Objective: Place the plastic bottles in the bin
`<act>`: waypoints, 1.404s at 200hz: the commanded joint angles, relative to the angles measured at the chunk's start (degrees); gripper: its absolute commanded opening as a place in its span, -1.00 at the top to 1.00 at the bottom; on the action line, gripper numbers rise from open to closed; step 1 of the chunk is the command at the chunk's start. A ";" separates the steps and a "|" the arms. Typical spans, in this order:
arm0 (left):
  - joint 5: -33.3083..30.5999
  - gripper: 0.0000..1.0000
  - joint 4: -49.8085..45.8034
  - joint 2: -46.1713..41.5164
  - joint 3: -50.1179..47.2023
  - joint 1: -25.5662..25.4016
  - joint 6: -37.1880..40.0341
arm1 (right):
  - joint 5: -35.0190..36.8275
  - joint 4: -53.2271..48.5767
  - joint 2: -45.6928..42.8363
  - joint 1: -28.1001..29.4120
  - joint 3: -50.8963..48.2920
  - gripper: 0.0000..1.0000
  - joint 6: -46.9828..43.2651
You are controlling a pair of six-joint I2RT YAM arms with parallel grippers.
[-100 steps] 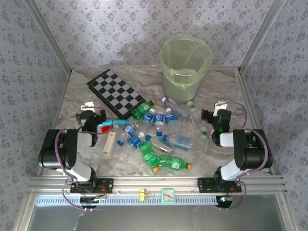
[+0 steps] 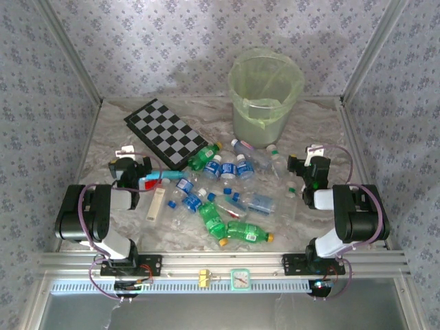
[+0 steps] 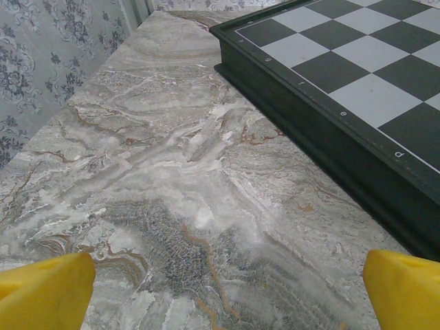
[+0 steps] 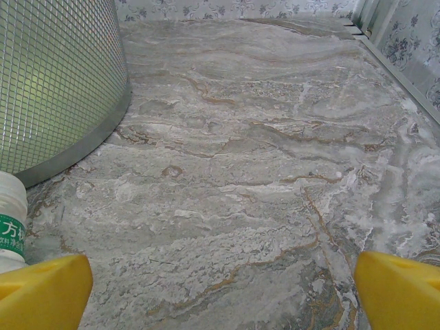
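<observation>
Several plastic bottles lie scattered on the marble table between the arms: green ones with yellow caps (image 2: 247,234) (image 2: 212,218) and clear ones with blue caps (image 2: 227,167) (image 2: 192,201). The bin (image 2: 265,100), pale yellow-green with a bag liner, stands at the back right of centre. My left gripper (image 2: 130,168) rests low at the left of the pile, open, with bare marble between its yellow fingertips (image 3: 227,289). My right gripper (image 2: 309,166) rests low at the right, open and empty (image 4: 223,289). The bin's wall (image 4: 55,82) and a pale bottle with a green label (image 4: 10,227) show at its left.
A black-and-white checkered board (image 2: 165,133) (image 3: 344,82) lies at the back left, close in front of my left gripper. A teal-and-red stick (image 2: 161,177) and a white flat bar (image 2: 156,204) lie beside the left arm. Patterned walls close in both sides and the back.
</observation>
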 commanded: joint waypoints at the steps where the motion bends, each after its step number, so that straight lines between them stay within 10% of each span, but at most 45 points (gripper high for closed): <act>1: 0.76 -1.00 0.31 -0.31 1.16 0.45 -0.39 | -0.52 -0.85 0.01 -0.43 1.07 -1.00 -1.28; 123: -2.03 -0.78 -0.23 -3.00 0.66 -2.04 1.80 | 3.37 -9.81 -9.57 0.27 1.98 -1.00 -0.94; 152: -6.72 -0.79 -17.62 -10.70 7.32 -5.26 3.49 | 4.73 -19.25 -16.46 0.86 4.87 -1.00 0.65; 217: 5.73 -0.89 -32.74 -14.75 14.73 -9.36 -19.69 | -6.61 -54.88 -23.30 1.95 19.33 -0.99 14.19; 281: 7.99 -1.00 -37.60 -14.59 17.42 -19.74 -29.25 | -16.52 -71.30 -12.77 5.37 31.32 -0.84 9.09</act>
